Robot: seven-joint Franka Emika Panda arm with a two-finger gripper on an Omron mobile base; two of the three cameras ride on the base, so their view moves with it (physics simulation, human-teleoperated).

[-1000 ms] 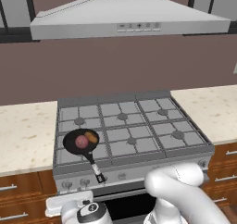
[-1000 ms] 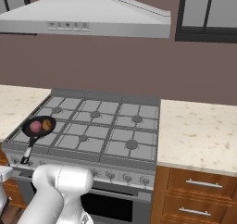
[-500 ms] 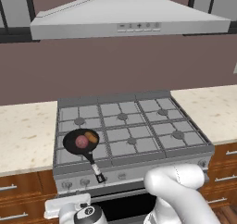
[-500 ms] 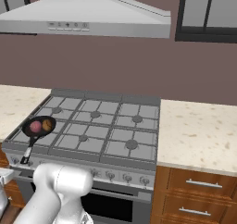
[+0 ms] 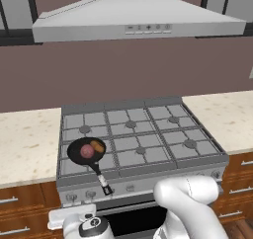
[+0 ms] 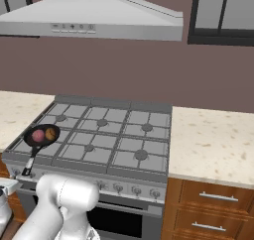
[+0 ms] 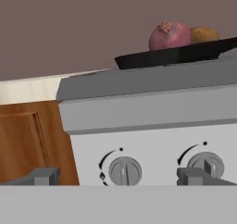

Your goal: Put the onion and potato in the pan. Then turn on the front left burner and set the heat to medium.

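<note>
Gripper (image 7: 118, 177) hung low before the stove front (image 7: 152, 140), its jaws spread wide and holding nothing, one dark fingertip on each side of the left knob (image 7: 125, 171), with the second knob (image 7: 206, 165) behind the right tip. Onion (image 5: 87, 150) and potato (image 5: 98, 146) already lay side by side in the pan (image 5: 87, 152), which sat on the front left burner (image 5: 83, 156), so loading looked finished. Lighting that burner and setting it to medium apparently remained; no flame showed and the knobs seemed unturned
</note>
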